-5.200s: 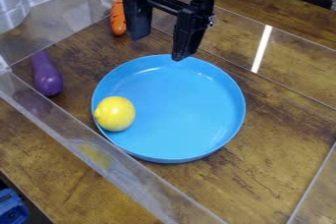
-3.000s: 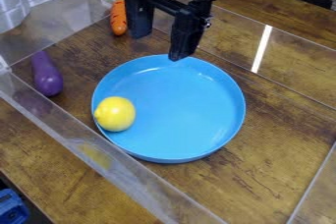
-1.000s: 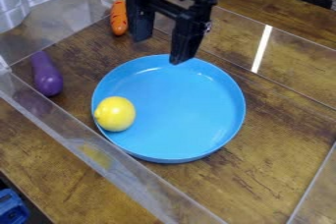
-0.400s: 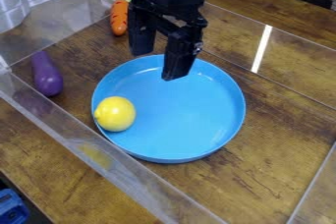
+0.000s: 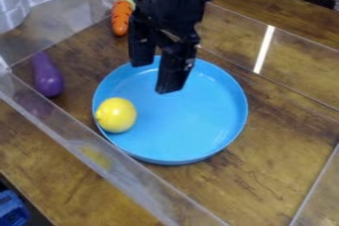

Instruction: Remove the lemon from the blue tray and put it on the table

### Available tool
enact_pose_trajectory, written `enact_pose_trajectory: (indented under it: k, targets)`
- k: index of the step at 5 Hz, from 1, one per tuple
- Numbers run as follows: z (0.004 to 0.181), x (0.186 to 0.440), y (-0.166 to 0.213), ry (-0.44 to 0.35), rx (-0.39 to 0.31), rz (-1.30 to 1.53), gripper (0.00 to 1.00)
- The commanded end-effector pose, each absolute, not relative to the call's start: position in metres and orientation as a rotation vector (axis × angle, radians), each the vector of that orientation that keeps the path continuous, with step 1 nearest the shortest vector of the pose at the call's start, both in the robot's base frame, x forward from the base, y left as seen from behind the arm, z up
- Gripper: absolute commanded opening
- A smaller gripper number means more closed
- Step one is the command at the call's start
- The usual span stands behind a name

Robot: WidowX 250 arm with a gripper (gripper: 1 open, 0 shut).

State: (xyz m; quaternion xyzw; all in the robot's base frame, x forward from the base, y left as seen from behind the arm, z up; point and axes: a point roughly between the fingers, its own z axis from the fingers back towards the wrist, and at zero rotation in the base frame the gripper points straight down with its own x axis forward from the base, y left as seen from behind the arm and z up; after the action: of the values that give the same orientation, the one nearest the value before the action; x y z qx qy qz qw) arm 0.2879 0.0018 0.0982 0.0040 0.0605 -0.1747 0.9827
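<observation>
Lemon first: we see the small bright yellow toy lemon (image 5: pixel 115 114) lying inside the large round blue plastic tray (image 5: pixel 219 121), against its near-left rim. Left of the tray, a purple toy eggplant (image 5: pixel 48 74) rests on the dark brown wood-plank table (image 5: pixel 284 185). Further right, our black gripper (image 5: pixel 155 61) hangs over the tray's far part, fingers spread wide, holding nothing. An orange toy carrot (image 5: pixel 121 16) lies behind it.

No text, label, brand, number or sign can be read anywhere — the blue tray (image 5: pixel 199 131), the lemon (image 5: pixel 115 114) at its nine o'clock side, the black arm and the wooden worktop (image 5: pixel 284 71) all show plain, unmarked surfaces.
</observation>
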Motion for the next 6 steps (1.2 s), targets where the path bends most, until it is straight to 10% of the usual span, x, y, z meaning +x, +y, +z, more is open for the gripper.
enact_pose_trajectory:
  k: [1,6]
  targets:
    - [0.103,0.288,0.014,0.089,0.019,-0.393,1.00]
    - [0.085,0.268,0.039,0.067,0.053,-0.519,1.00]
